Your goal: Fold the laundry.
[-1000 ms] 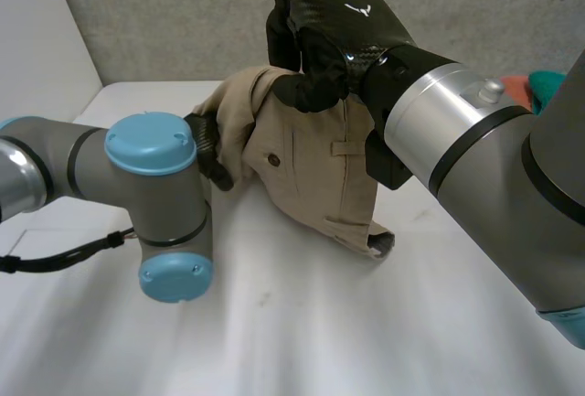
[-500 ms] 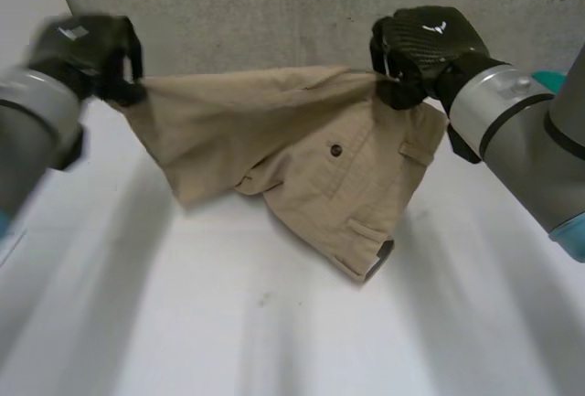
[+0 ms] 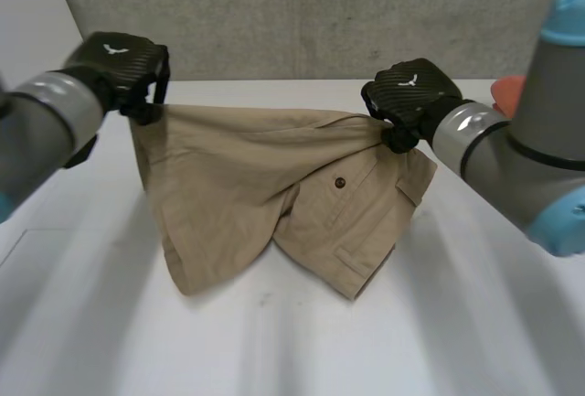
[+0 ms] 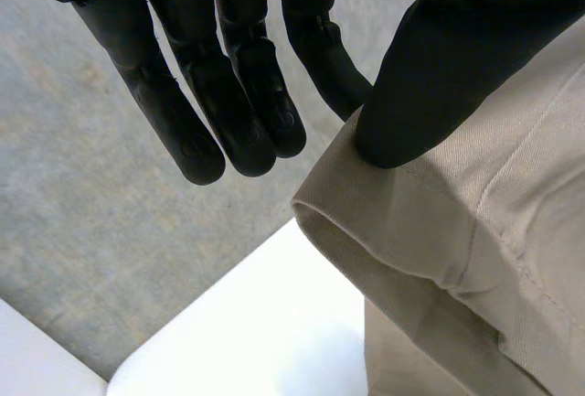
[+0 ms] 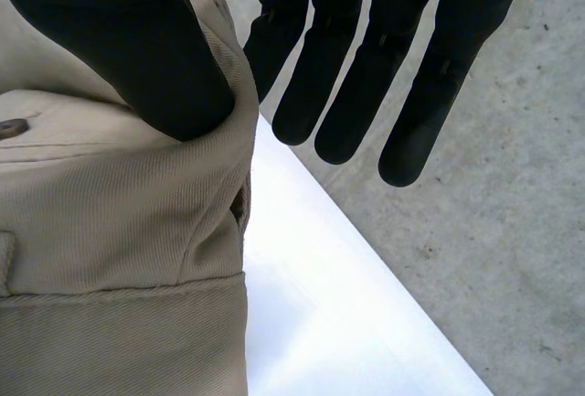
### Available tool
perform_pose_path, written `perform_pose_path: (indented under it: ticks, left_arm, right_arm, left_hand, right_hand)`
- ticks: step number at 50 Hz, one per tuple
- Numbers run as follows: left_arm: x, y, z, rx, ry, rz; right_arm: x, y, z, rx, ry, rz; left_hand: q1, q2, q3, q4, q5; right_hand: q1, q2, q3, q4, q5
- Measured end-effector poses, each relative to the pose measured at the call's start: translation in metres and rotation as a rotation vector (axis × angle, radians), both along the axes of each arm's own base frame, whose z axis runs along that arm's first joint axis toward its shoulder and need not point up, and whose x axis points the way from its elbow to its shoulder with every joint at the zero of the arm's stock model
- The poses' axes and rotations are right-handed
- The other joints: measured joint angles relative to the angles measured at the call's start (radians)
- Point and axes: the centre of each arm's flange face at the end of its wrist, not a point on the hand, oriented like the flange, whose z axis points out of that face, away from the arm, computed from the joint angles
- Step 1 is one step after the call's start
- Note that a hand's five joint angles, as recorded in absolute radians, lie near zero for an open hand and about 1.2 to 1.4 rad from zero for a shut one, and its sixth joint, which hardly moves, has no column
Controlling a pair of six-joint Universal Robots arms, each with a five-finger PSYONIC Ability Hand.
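A pair of tan shorts hangs stretched between my two hands, its legs drooping onto the white table. My left hand is shut on a corner of a leg hem, and my right hand is shut on the waist end, near a button. In the left wrist view the thumb presses the folded hem of the shorts while the other fingers stay straight. The right wrist view has the thumb clamped on the shorts, with the fingers straight beyond the cloth.
A grey wall stands behind the table's far edge. An orange-red thing lies at the far right, behind my right arm. Bare tabletop lies in front of the shorts.
My left hand has closed on a leg hem, and both hands moved apart, spreading the bunched shorts wide. Since half a second ago the hands came lower and the legs hang further down.
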Motion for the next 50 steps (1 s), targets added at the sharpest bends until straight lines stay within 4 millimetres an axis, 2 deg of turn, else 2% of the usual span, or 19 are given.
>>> perform_pose_path:
  ticks: [3,7,10,11,13,14,16,19,23,26,30,32,34,35,37,40,44,47,50]
  left_arm:
    - [-0.012,-0.024,-0.005,-0.023,0.011,-0.003]
    - [-0.024,-0.045,0.017,-0.132,0.085,-0.014]
    - [-0.029,-0.056,0.061,-0.291,0.204,-0.020]
    - [-0.028,-0.056,0.087,-0.379,0.275,-0.021]
    - [-0.026,-0.055,0.109,-0.449,0.334,-0.023]
    - [-0.022,-0.049,0.138,-0.540,0.414,-0.026]
    - [-0.017,-0.041,0.167,-0.632,0.502,-0.033]
    - [-0.010,-0.032,0.191,-0.705,0.582,-0.044]
    - [-0.006,-0.031,0.194,-0.705,0.612,-0.044]
    - [-0.004,-0.038,0.177,-0.636,0.591,-0.026]
    - [-0.003,-0.049,0.138,-0.501,0.538,0.005]
    - [-0.004,-0.054,0.101,-0.382,0.488,0.024]
    - [-0.004,-0.055,0.078,-0.310,0.456,0.031]
    - [-0.004,-0.055,0.054,-0.239,0.422,0.036]
    - [-0.004,-0.053,0.030,-0.170,0.386,0.039]
    - [-0.004,-0.042,-0.024,-0.025,0.290,0.038]
    - [0.001,-0.019,-0.080,0.126,0.144,0.027]
    - [0.005,-0.002,-0.097,0.185,0.063,0.011]
    - [0.011,0.025,-0.099,0.241,-0.036,-0.019]
  right_arm:
    - [0.009,-0.019,-0.008,-0.034,-0.020,-0.005]
    - [0.018,-0.042,0.001,-0.138,-0.086,-0.023]
    - [0.026,-0.061,0.027,-0.285,-0.189,-0.054]
    - [0.028,-0.069,0.049,-0.385,-0.265,-0.073]
    - [0.029,-0.072,0.062,-0.437,-0.307,-0.083]
    - [0.028,-0.075,0.090,-0.548,-0.399,-0.098]
    - [0.027,-0.074,0.116,-0.647,-0.485,-0.104]
    - [0.024,-0.069,0.140,-0.736,-0.557,-0.099]
    - [0.024,-0.062,0.146,-0.746,-0.563,-0.073]
    - [0.024,-0.059,0.135,-0.696,-0.523,-0.050]
    - [0.025,-0.055,0.109,-0.594,-0.455,-0.027]
    - [0.024,-0.053,0.084,-0.509,-0.402,-0.019]
    - [0.022,-0.051,0.065,-0.451,-0.366,-0.016]
    - [0.021,-0.049,0.047,-0.400,-0.332,-0.015]
    - [0.019,-0.048,0.032,-0.358,-0.304,-0.016]
    - [0.014,-0.040,-0.017,-0.241,-0.208,-0.018]
    - [0.005,-0.025,-0.071,-0.121,-0.073,-0.012]
    - [0.000,-0.013,-0.091,-0.067,0.004,-0.001]
    - [-0.007,0.005,-0.101,-0.004,0.099,0.017]
  left_hand:
    - [0.000,0.001,0.000,0.000,0.000]
    - [0.000,0.003,0.003,0.000,0.000]
    - [0.000,0.004,0.003,0.000,0.000]
    - [0.000,0.004,0.003,0.000,0.000]
    - [0.000,0.005,0.003,0.000,0.000]
    - [0.000,0.005,0.003,0.000,0.000]
    - [0.000,0.005,0.004,0.000,0.000]
    - [0.000,0.005,0.004,0.000,0.000]
    - [0.000,0.005,0.004,0.000,0.000]
    - [0.000,0.005,0.004,0.000,0.000]
    - [0.000,0.005,0.004,0.000,0.000]
    - [0.000,0.005,0.004,0.000,0.000]
    - [0.000,0.005,0.004,0.000,0.000]
    - [0.000,0.005,0.004,0.000,0.000]
    - [0.000,0.005,0.004,0.000,0.000]
    - [0.000,0.005,0.004,0.000,0.000]
    - [0.000,0.005,0.004,0.000,0.000]
    - [0.000,0.005,0.004,0.000,0.000]
    - [0.000,0.005,0.004,0.000,0.000]
  right_hand:
    - [0.000,0.000,0.000,0.000,0.001]
    - [0.000,0.000,0.000,0.000,0.001]
    - [0.000,0.000,0.000,0.000,0.001]
    - [0.000,0.000,0.000,0.000,0.001]
    - [0.000,0.000,0.000,0.000,0.001]
    - [0.000,0.000,0.000,0.000,0.001]
    - [0.000,0.000,0.000,0.000,0.001]
    - [0.000,0.000,0.000,0.000,0.001]
    - [0.000,0.000,0.000,0.000,0.001]
    - [0.000,0.000,0.000,0.000,0.002]
    - [0.000,0.000,0.000,0.000,0.002]
    - [0.000,0.000,0.000,0.000,0.003]
    - [0.000,0.000,0.000,0.000,0.002]
    - [0.000,0.000,0.000,0.000,0.003]
    - [0.000,0.000,0.000,0.000,0.002]
    - [0.000,0.000,0.000,0.000,0.003]
    - [0.000,0.000,0.000,0.000,0.003]
    - [0.000,0.000,0.000,0.000,0.003]
    - [0.000,0.000,0.000,0.000,0.002]
